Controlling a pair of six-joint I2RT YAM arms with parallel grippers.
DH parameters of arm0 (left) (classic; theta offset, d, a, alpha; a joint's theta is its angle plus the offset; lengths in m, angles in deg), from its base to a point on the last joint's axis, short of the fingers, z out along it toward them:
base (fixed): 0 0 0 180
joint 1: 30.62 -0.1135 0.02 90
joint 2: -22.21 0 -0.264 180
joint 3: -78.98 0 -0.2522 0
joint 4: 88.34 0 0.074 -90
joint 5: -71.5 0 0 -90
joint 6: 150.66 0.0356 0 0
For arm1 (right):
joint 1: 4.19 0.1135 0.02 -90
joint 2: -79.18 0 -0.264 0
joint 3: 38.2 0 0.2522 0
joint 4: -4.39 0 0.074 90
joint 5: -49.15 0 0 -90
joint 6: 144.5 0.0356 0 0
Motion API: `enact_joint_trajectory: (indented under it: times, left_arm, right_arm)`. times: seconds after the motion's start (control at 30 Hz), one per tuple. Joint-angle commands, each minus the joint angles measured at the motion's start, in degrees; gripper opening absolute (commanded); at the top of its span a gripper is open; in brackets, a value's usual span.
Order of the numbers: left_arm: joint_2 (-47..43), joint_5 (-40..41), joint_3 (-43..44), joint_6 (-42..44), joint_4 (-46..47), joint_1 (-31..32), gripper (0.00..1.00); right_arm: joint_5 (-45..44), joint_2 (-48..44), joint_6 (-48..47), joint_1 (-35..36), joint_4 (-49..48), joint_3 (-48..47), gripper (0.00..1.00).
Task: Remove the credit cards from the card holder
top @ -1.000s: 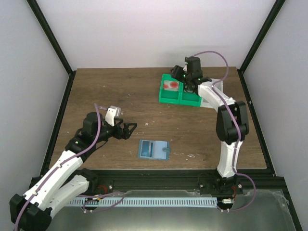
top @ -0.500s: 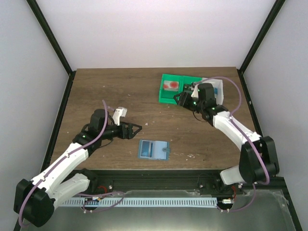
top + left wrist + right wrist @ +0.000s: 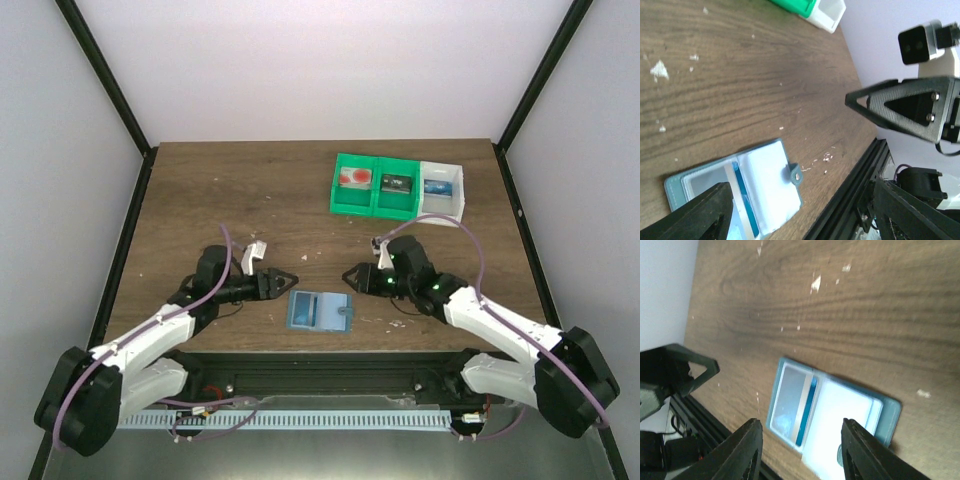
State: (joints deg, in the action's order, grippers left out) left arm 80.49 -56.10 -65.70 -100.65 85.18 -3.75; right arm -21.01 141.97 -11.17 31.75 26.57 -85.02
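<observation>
Flanking the card holder [image 3: 319, 310] now: left pincer [image 3: 290, 280], right pincer [image 3: 350, 273], both nearer.

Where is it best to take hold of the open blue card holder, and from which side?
Probably its right edge by the snap tab, from above on the right: the card holder lies open and flat on the table, and only the tab sticks out.

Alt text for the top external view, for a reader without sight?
A flat light-blue bifold card holder lies open near the front edge of a brown wooden table, with the left gripper and right gripper, both open and empty, pointing toward each other beyond it. Green plastic bins and a white plastic bin sit at the far right.
</observation>
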Motion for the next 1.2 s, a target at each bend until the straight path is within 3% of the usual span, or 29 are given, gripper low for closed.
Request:
enact_joint_trajectory:
  times: [0.0, 0.17, 0.27, 0.43, 0.63, 1.17]
  left_arm:
    - [2.9, -2.6, -2.1, -2.2, 6.9, -0.3, 0.73]
    - [5.5, -3.0, -4.7, -3.4, 11.0, -0.3, 0.7]
    - [7.1, -3.8, -7.0, -4.6, 14.5, -0.3, 0.56]
    - [9.8, -2.9, -8.8, -3.7, 16.1, -0.3, 0.2]
    - [13.4, -4.0, -9.7, -2.4, 18.2, 0.1, 0.0]
    - [23.6, -1.3, -9.2, -0.9, 20.2, 4.1, 0.0]
  right_arm:
    - [-2.7, 0.7, 3.3, 4.5, -2.3, 0.8, 0.43]
    - [-3.7, 7.0, 4.7, 9.4, -5.0, -1.4, 0.38]
    - [-4.1, 11.7, 5.5, 12.9, -7.0, -3.9, 0.35]
    - [-4.9, 18.5, 7.7, 15.9, -11.1, -6.1, 0.29]
    - [-4.2, 23.2, 8.8, 16.5, -14.3, -6.0, 0.27]
    - [-4.8, 28.4, 9.1, 16.5, -13.9, -5.3, 0.26]
